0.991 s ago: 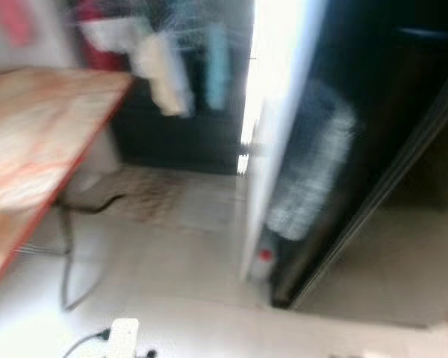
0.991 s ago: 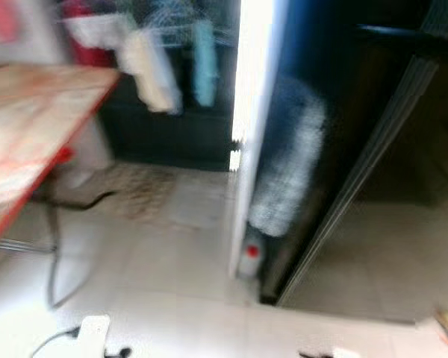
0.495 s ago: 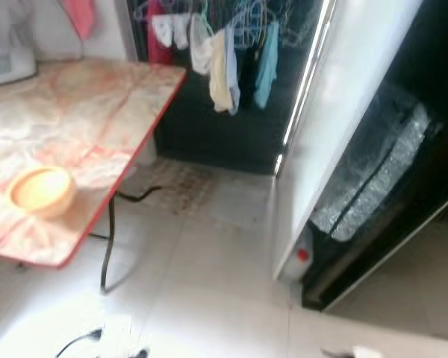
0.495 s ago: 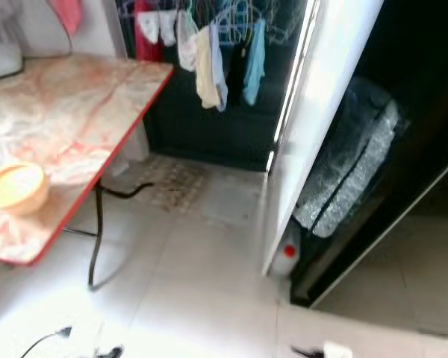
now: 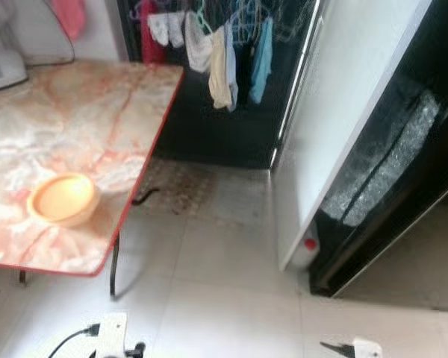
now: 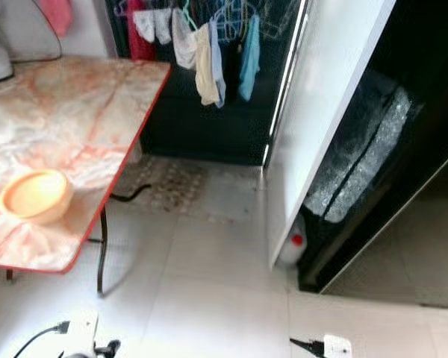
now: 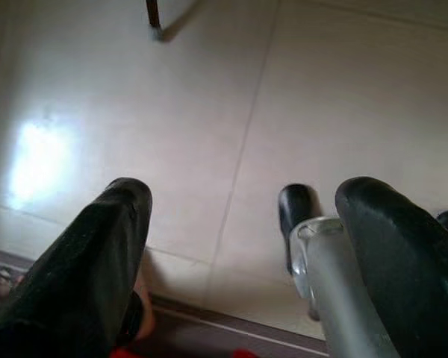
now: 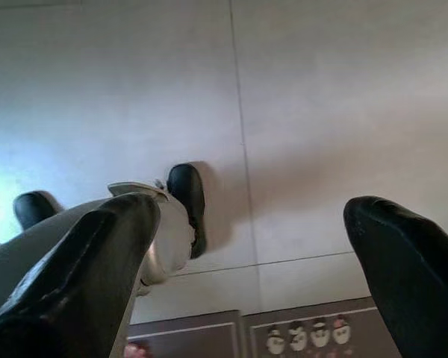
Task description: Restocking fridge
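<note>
- Left pincer [image 7: 239, 246]: fingers spread, nothing between them, pointing down at pale floor tiles [image 7: 209, 112]. Arm is moving.
- Right pincer [image 8: 246, 253]: also spread and empty, over the same tiled floor; a patterned mat edge shows at the lower edge of that wrist frame.
- Each wrist view also shows a silver leg ending in a black foot, which I take for the robot's own.
- Head view, lower left: counter [image 5: 75, 134] with marbled top and red edge, carrying a shallow orange bowl [image 5: 63, 199]. Part of a white appliance [image 5: 0, 67] sits at its upper-left corner.
- Bottom of frame: white mount with a black cord on the robot's left arm; a second white mount, on its right arm, at lower right.
- Top centre: clothes on hangers [image 5: 224, 52] against a dark background.
- Right half: tall white panel [image 5: 343, 127], likely the fridge door or side, with a dark opening [image 5: 403, 149] beside it holding something silvery and crinkled. Small red-capped bottle [image 5: 308, 250] stands on the floor at the panel's foot.
- Progress, my read: early. No stock item in either pincer, nothing visibly placed. Fridge sits right of centre and well apart from the robot.
- Left to do: pick up stock, approach the fridge, load it.
</note>
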{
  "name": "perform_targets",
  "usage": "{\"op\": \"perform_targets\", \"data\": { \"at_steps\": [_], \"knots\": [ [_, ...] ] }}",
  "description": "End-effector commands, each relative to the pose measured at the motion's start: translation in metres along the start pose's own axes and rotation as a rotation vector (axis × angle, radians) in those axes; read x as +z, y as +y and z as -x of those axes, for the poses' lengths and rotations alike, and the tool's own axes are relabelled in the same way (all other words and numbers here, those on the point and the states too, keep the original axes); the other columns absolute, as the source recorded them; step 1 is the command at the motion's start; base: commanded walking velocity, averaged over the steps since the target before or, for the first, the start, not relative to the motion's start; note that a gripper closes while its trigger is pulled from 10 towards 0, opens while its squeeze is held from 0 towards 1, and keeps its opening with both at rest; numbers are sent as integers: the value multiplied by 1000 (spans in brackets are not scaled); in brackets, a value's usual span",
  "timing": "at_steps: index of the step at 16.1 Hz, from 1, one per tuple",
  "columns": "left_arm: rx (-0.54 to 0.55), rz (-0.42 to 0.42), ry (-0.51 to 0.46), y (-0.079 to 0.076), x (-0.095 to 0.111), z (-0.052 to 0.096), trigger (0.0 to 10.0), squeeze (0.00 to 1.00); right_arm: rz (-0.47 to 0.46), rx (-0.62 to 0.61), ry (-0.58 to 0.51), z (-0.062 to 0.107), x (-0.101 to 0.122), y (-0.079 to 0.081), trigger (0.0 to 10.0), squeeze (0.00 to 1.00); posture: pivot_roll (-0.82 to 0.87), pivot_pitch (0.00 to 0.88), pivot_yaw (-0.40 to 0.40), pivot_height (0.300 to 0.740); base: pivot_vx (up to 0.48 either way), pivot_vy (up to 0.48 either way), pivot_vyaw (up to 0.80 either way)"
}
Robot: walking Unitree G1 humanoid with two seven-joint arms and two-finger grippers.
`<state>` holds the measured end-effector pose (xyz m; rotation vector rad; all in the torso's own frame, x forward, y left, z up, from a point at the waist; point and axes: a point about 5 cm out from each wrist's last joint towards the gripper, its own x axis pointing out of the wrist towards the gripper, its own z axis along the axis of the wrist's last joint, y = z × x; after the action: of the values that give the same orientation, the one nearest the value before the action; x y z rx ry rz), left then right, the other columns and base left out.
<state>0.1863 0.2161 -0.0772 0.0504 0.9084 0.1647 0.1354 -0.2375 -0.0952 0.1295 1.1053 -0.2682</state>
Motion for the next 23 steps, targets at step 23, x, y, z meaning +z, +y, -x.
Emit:
{"op": "perform_targets", "data": {
  "at_steps": [23],
  "knots": [
    [-26, -17, -120, -11, 59, -8, 10000, 0, 30, 34, -103, -2, 56, 4, 10000, 0, -169, 77, -1, 740, 0, 11, 0]
  ]
}}
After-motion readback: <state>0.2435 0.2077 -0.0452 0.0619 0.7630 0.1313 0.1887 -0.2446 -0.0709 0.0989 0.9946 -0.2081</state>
